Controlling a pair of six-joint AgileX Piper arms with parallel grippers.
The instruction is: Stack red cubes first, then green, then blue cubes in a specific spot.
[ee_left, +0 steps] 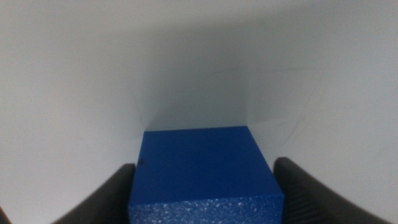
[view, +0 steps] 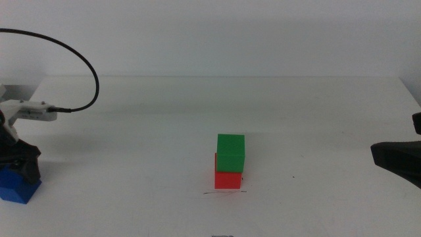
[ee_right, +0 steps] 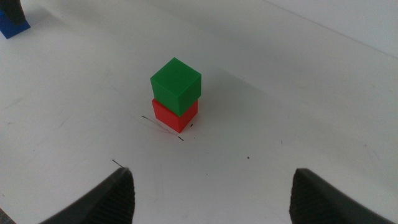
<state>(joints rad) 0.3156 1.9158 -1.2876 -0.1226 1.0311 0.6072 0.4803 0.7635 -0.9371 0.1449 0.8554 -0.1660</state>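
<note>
White bench [view: 197, 112] fills the middle view. Near its centre the green cube [view: 231, 152] sits on the red cube [view: 227, 179], turned slightly off square, and the red cube rests on the faint scribbled mark [view: 223, 193]. At the far left edge the left claw [view: 20, 164] stands over the blue cube [view: 16, 185], well apart from the stack. The right claw [view: 396, 162] shows as a dark shape at the right edge, off to the side of the stack.

Left wrist view: the blue cube [ee_left: 205, 174] lies between the 2 dark jaws, which sit spread at its sides; whether they touch it I cannot tell.

Right wrist view: the jaws stand wide apart with nothing between them. Beyond them the green cube [ee_right: 176, 85] tops the red cube [ee_right: 175, 115] by the mark [ee_right: 155, 125], and the blue cube [ee_right: 12, 25] peeks in at a corner.
</note>
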